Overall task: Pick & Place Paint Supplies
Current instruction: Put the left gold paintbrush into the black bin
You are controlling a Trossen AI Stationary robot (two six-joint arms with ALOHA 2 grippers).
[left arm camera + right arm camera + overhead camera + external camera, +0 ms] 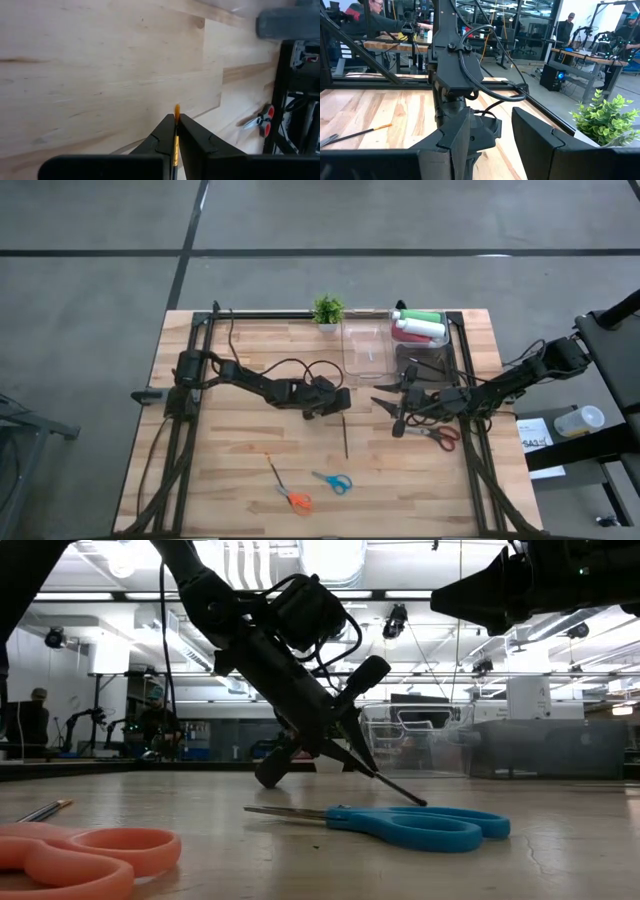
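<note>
My left gripper (340,404) (176,119) stands at the table's middle, shut on a thin dark brush (346,436) with an orange tip. Its fingers slant downward. My right gripper (392,410) (506,145) waits open and level to its right, nothing between its fingers. A second brush (272,466) lies flat on the table toward the near edge. Green, red and white squeeze bottles (418,326) lie in a clear bin (451,340) at the far right. My left gripper pinches the brush between its two fingers close to the orange-tipped end (176,109), which pokes out just past them. The fingers slant down from the table's left and lie across the brush. The brush is tilted, its free handle end (420,803) resting on the table.
A small potted plant (327,310) stands at the far edge beside an empty clear container (368,352). Orange scissors (295,500) and blue scissors (334,482) lie near the front edge. Red-handled scissors (442,437) lie under my right arm.
</note>
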